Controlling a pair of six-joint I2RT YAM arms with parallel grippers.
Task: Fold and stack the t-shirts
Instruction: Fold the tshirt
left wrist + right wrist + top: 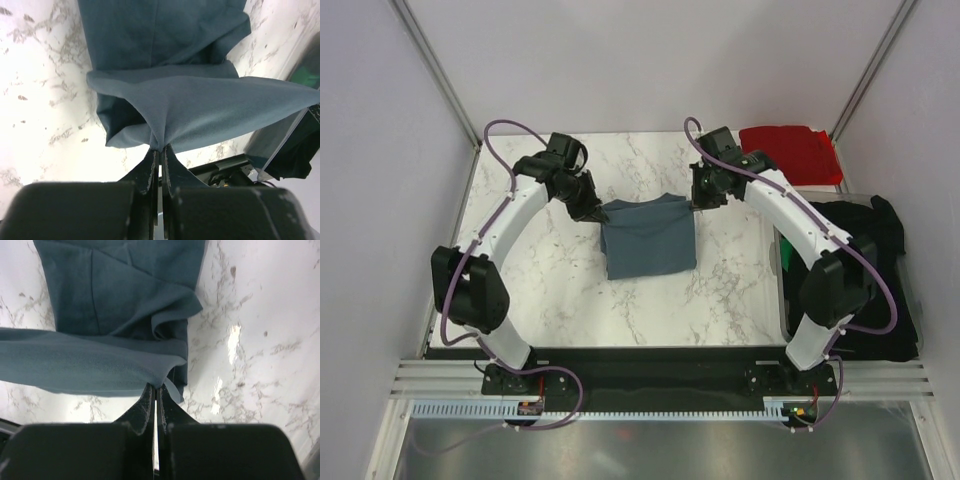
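Right now you have both arms on the same garment. The blue-grey t-shirt [648, 238] lies near the middle of the marble bench [550, 290], already doubled into a rough rectangle, with its near edge flat on the surface and its far edge raised between the two arms.

Your left end effector [160, 148] is clenched on the far-left corner of that shirt. In the left wrist view the fingers sit almost touching, with a pinch of cloth gathered between their tips and the fabric fanning away from them in a taut sheet over the layers below.

Your right end effector [155, 386] is clamped the same way on the far-right corner. Its fingers are closed on a thin fold, and the lifted layer stretches off towards the other arm above the part of the shirt that rests on the bench.

Off to the far right corner you can see the red t-shirt [790, 152] lying flat, well apart from the blue-grey one. The black t-shirts [880, 260] form a dark heap at the right side, partly hidden behind your right arm.
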